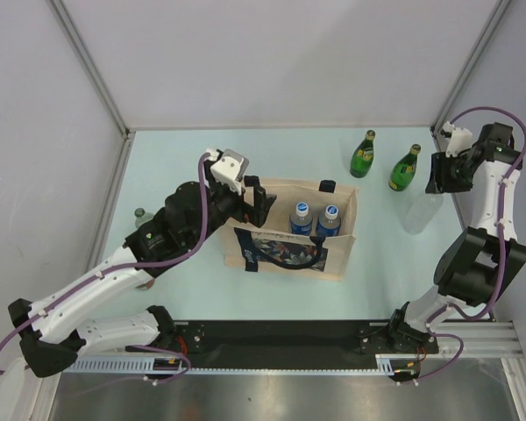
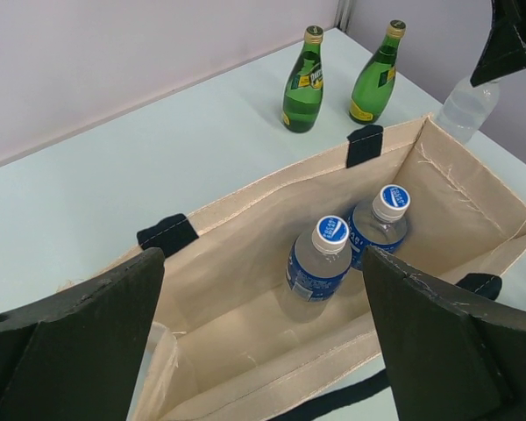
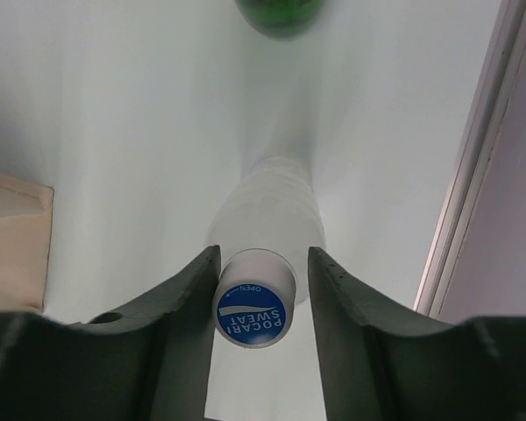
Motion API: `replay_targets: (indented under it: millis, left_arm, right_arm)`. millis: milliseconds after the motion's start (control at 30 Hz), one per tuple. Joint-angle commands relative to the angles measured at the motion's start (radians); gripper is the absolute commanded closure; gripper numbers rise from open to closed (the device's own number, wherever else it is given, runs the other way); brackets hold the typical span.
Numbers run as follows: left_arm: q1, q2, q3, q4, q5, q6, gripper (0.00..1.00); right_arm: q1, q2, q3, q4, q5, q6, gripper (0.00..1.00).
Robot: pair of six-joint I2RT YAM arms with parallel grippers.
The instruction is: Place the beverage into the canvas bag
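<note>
Closest in the right wrist view are the two dark fingers [image 3: 180, 307] of the right hand [image 3: 263, 256], straddling the blue-topped cap [image 3: 252, 311] of a clear bottle [image 3: 276, 206] that stands on the tabletop [image 1: 184, 158] near the right wall. The hand is partly open: one finger looks to be against the cap and the other shows a thin gap, so nothing is gripped yet.

The step in hand, as I judge it, is taking hold of this beverage. To do it well, close on the neck below the cap rather than on the smooth cap itself, centred so the bottle is not nudged over, then lift straight up before carrying it left. The right arm is reared up at the far right corner, with the hand pointing down over the bottle.

The canvas bag [image 1: 337, 256] stands in the middle of the tabletop, well apart from that bottle. Its mouth is open and two blue-capped bottles [image 1: 302, 215] stand upright at its right end, which leaves room at the left. The left hand [image 2: 263, 263] hovers over the bag's left end, fingers spread wide, holding nothing — whether it touches the rim I cannot tell.
</note>
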Motion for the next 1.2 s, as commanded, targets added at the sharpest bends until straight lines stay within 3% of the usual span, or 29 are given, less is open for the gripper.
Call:
replay_targets:
  millis: [0,67,133,267,667,1000,1167]
  left_arm:
    - [-0.004,-0.011,-0.003,0.007,-0.020,-0.025,0.00]
    - [-0.004,-0.014,-0.006,0.004,-0.024,-0.023,0.00]
    - [-0.002,-0.012,-0.008,0.002,-0.025,-0.026,0.00]
    - [0.013,0.000,0.012,-0.027,-0.025,-0.059,0.00]
    - [0.162,0.006,0.078,-0.154,-0.002,-0.163,0.00]
    - [0.225,0.012,0.106,-0.255,0.021,-0.148,0.00]
    - [0.231,0.014,0.103,-0.280,0.033,-0.157,0.00]
  right_arm:
    - [-0.001,-0.030,-0.022,-0.004,0.013,-0.025,0.60]
    - [-0.001,-0.036,-0.024,-0.002,0.011,-0.031,0.68]
    - [-0.001,-0.041,-0.019,0.001,0.008,-0.042,0.85]
    - [0.000,-0.076,0.030,-0.002,-0.041,-0.048,1.00]
    - [0.123,-0.216,0.320,-0.097,-0.183,-0.028,1.00]
    - [0.315,-0.135,0.748,-0.117,-0.271,0.081,1.00]
    - [0.484,-0.083,0.898,-0.088,-0.286,0.121,1.00]
